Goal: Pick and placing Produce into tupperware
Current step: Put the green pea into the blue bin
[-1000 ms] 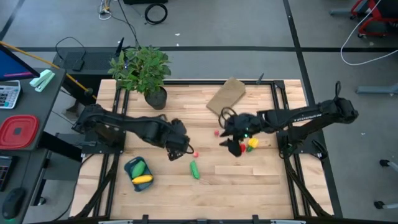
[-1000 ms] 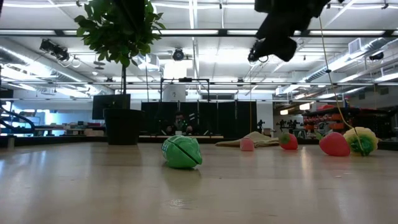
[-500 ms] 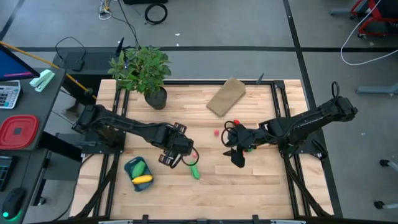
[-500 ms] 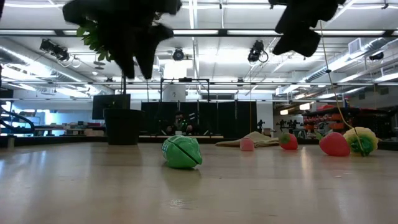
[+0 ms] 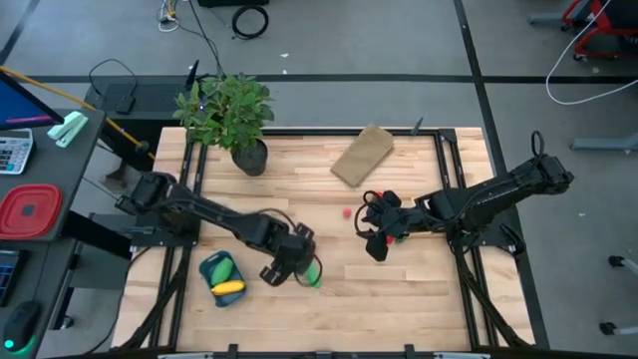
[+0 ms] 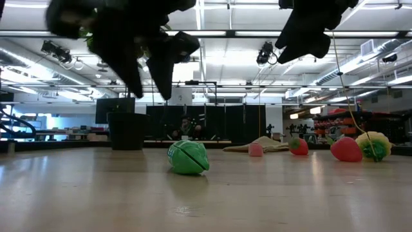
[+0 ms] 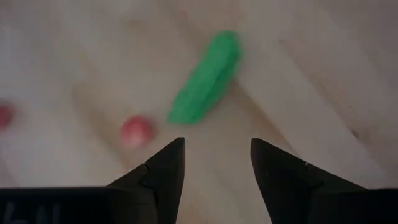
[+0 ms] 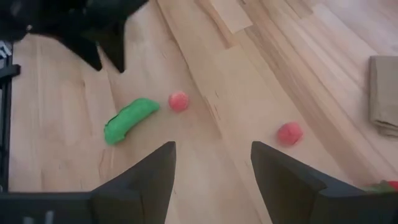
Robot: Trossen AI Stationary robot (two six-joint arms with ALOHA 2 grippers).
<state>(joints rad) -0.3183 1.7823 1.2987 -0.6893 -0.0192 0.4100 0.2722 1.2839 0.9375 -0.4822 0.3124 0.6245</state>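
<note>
The blue tupperware (image 5: pixel 220 276) sits near the table's near-left part, with a green piece and the yellow banana (image 5: pixel 228 287) inside. A long green piece (image 5: pixel 313 273) (image 7: pixel 205 78) (image 6: pixel 188 157) lies flat on the wood. My left gripper (image 5: pixel 291 265) (image 7: pixel 217 155) hangs open just left of it and above it. A small pink ball (image 7: pixel 137 130) (image 8: pixel 178 100) lies close by. My right gripper (image 5: pixel 377 242) (image 8: pixel 213 155) is open above the table's middle right. A small red piece (image 5: pixel 347 211) (image 8: pixel 289 132) rests farther back.
A potted leafy plant (image 5: pixel 239 120) stands at the far left and a tan flat block (image 5: pixel 364 155) at the far middle. In the low view, red (image 6: pixel 346 149) and yellow-green (image 6: pixel 374 145) pieces lie on the right. Bare wood stretches along the near edge.
My left gripper has moved toward the near edge and slightly right, coming down toward the long green piece, and now hangs beside it. My right gripper has barely moved. The produce on the table has stayed put.
</note>
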